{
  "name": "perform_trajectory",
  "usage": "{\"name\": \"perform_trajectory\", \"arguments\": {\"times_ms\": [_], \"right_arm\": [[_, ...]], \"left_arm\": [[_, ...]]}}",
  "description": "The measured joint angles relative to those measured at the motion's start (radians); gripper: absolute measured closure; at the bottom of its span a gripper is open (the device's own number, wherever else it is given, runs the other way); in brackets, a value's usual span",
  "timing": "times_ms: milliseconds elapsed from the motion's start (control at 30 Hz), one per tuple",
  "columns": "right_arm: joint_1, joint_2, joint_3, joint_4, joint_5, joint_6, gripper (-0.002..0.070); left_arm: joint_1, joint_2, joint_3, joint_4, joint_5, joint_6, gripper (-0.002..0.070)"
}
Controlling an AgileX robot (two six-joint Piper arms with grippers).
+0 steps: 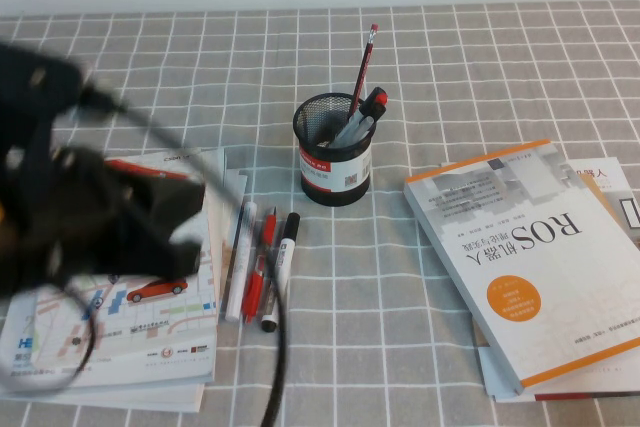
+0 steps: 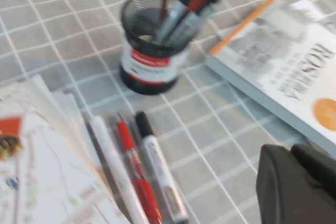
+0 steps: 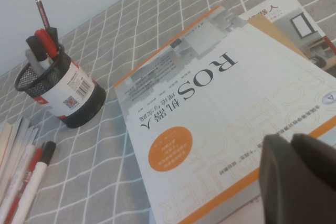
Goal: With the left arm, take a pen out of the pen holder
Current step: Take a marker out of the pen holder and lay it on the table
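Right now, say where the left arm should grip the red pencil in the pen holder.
Grip the red pencil on its bare upper shaft, coming from above: it sticks up tallest from the pen holder, clear of the markers. Left gripper, shut, is near the magazines; right gripper, shut, over the ROS book.

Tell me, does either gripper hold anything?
Nothing is held. The left gripper, shut, hangs near the loose pens; the right gripper, shut, hangs over the ROS book.

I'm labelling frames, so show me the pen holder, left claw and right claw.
pen holder (image 1: 333,172): high view, its labelled wall.
left claw (image 2: 292,156): left wrist view, shut tips, near the book (image 2: 283,61).
right claw (image 3: 292,142): right wrist view, shut tips, above the book.
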Motion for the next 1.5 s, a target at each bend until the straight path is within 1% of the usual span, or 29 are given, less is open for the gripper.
{"name": "perform_trajectory", "arguments": {"times_ms": [100,200,367,467,667,767,1000,1067,1167,1300,1367,1433,1500], "right_arm": [[0.0,0.0,0.0,0.0,0.0,0.0,0.0689],[0.0,0.0,0.0,0.0,0.0,0.0,0.0689],[0.0,0.0,0.0,0.0,0.0,0.0,0.0689],[0.0,0.0,0.0,0.0,0.0,0.0,0.0689],[0.0,0.0,0.0,0.0,0.0,0.0,0.0689],[0.0,0.0,0.0,0.0,0.0,0.0,0.0689],[0.0,0.0,0.0,0.0,0.0,0.0,0.0689],[0.0,0.0,0.0,0.0,0.0,0.0,0.0689],[0.0,0.0,0.0,0.0,0.0,0.0,0.0689],[0.0,0.0,0.0,0.0,0.001,0.0,0.0689],[0.0,0.0,0.0,0.0,0.001,0.0,0.0689],[0.0,0.0,0.0,0.0,0.001,0.0,0.0689],[0.0,0.0,0.0,0.0,0.001,0.0,0.0689]], "left_arm": [[-0.017,-0.152,0.122,-0.01,-0.014,0.0,0.0674],[-0.017,-0.306,0.215,-0.01,-0.01,-0.007,0.0674],[-0.017,-0.461,0.311,0.015,0.03,-0.07,0.0674],[-0.017,-0.492,0.359,0.025,0.077,-0.096,0.0675],[-0.017,-0.502,0.421,0.062,0.24,-0.121,0.0675],[-0.017,-0.506,0.422,0.069,0.25,-0.128,0.0675],[-0.017,-0.506,0.422,0.166,0.25,-0.132,0.0675],[-0.017,-0.506,0.437,0.18,0.214,-0.132,0.0675],[-0.009,-0.527,0.503,0.189,0.088,-0.132,0.0675],[0.041,-0.587,0.655,0.16,-0.182,-0.132,0.0675],[0.065,-0.63,0.736,0.147,-0.288,-0.132,0.0675],[0.089,-0.684,0.815,0.145,-0.363,-0.132,0.0675],[0.113,-0.741,0.871,0.142,-0.383,-0.132,0.0675]]}}
